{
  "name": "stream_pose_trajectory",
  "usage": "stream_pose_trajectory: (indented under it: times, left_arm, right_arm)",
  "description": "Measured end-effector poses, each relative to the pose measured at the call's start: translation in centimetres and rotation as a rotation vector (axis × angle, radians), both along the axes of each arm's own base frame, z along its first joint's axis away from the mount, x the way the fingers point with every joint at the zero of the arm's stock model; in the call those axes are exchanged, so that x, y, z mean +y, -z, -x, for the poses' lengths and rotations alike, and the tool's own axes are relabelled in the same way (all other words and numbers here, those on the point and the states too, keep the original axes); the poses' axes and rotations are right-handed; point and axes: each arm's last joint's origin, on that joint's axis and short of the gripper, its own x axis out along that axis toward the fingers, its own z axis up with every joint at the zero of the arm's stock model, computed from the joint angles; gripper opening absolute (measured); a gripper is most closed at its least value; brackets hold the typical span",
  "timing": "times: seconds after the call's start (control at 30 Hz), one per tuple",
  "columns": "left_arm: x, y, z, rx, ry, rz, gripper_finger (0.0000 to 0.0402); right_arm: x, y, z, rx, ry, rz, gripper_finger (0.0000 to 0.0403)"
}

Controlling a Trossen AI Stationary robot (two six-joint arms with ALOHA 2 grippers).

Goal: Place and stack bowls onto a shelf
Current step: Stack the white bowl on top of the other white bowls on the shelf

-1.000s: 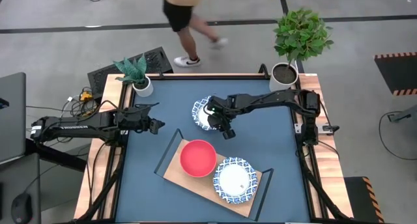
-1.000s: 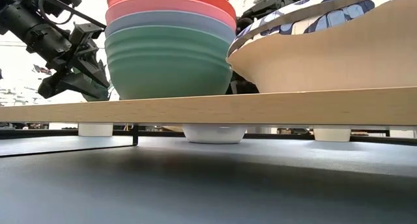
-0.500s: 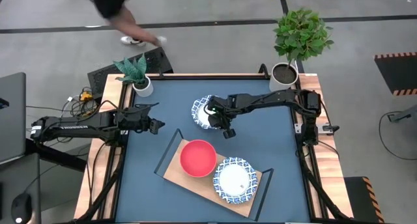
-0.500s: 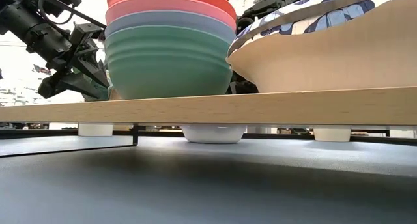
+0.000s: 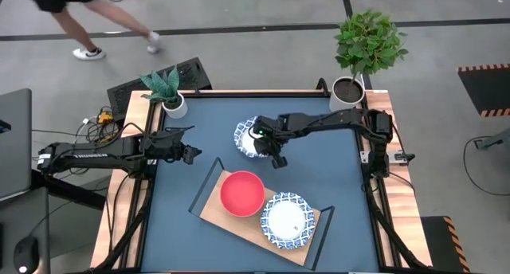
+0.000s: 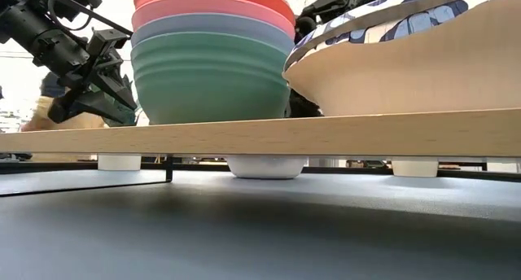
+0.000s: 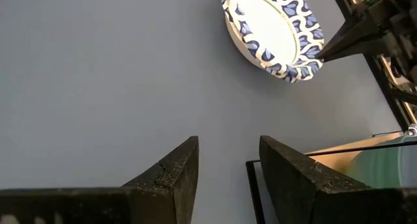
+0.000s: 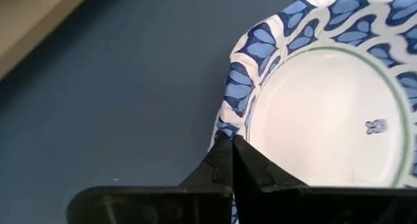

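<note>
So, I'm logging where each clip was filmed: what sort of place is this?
Probably a robotics lab or workshop, not a home: a framed work table stands on bare grey floor with taped lines, cables trail beside it, and a person walks past.

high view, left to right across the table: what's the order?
left end effector → blue-rimmed bowl on the tabletop, right end effector shut on its rim → blue-rimmed bowl on the shelf → large potted plant
</note>
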Motion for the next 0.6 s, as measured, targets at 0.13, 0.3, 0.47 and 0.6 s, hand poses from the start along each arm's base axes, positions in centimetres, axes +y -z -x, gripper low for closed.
stream_pose_trajectory:
  times: [0.13, 0.3, 0.47, 0.6]
  left_arm:
    - [0.0, 0.0, 0.0, 0.000, 0.000, 0.001, 0.0147]
    - [0.0, 0.0, 0.0, 0.000, -0.001, 0.001, 0.0147]
    - [0.0, 0.0, 0.0, -0.001, 0.000, 0.001, 0.0147]
    - [0.0, 0.0, 0.0, 0.003, 0.001, -0.010, 0.0147]
  right_arm:
    - [-0.1, -1.2, -0.4, -0.009, 0.010, 0.022, 0.0016]
    - [-0.3, -3.4, -0.9, -0.014, 0.022, 0.046, 0.0016]
    - [-0.3, -6.2, -1.4, -0.027, 0.048, 0.085, 0.0016]
    - [0.4, -9.6, -1.3, -0.043, 0.059, 0.140, 0.0016]
